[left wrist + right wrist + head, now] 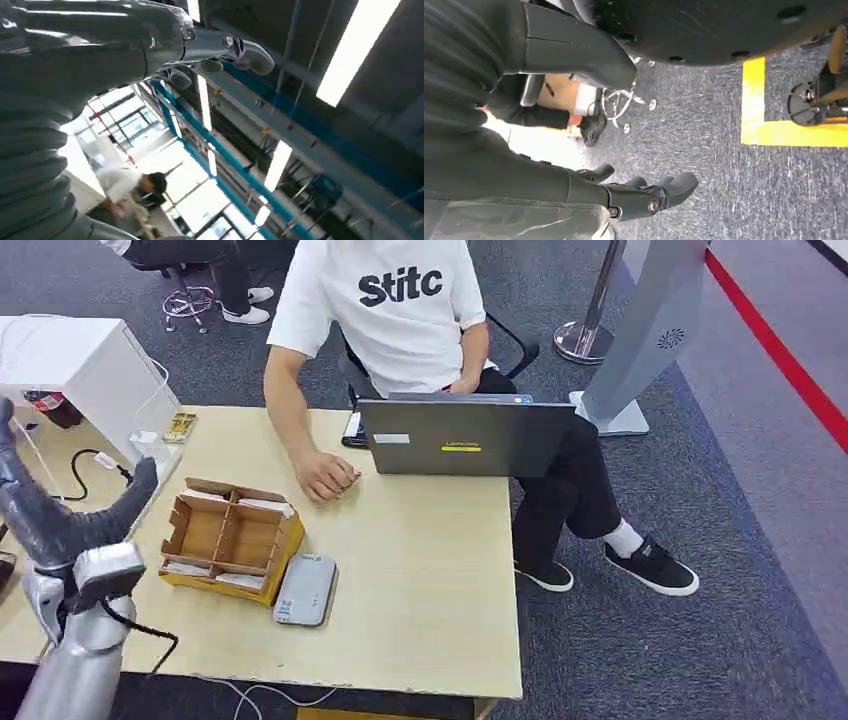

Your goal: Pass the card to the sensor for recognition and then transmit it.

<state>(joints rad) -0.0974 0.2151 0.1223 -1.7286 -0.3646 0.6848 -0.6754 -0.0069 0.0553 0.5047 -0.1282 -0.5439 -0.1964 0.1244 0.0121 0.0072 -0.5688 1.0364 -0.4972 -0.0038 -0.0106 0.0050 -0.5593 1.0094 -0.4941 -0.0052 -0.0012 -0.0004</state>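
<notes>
- At the left edge of the head view, the left hand is raised beside the table, its dark fingers spread apart and pointing upward with nothing between them; in the left wrist view the same hand points at the ceiling, fingers extended, holding nothing
- Down by the robot's side, the right hand hangs over grey carpet; its fingers are loosely extended, apart from the thumb, and hold nothing; a yellow floor marking lies on the carpet beyond
- Just beyond the left hand, a yellow-sided cardboard organizer with open compartments sits on the wooden table; pale cards lie in some compartments, though which card is the task's I cannot tell
- Touching the organizer's near right corner, a flat grey sensor lies on the tabletop
- Farther back, a person in a white shirt sits behind the table; one of the person's hands rests on the tabletop near the organizer's far corner; a grey laptop stands open at the far edge
- Off to the far left, a white box sits with a black cable beside it
</notes>
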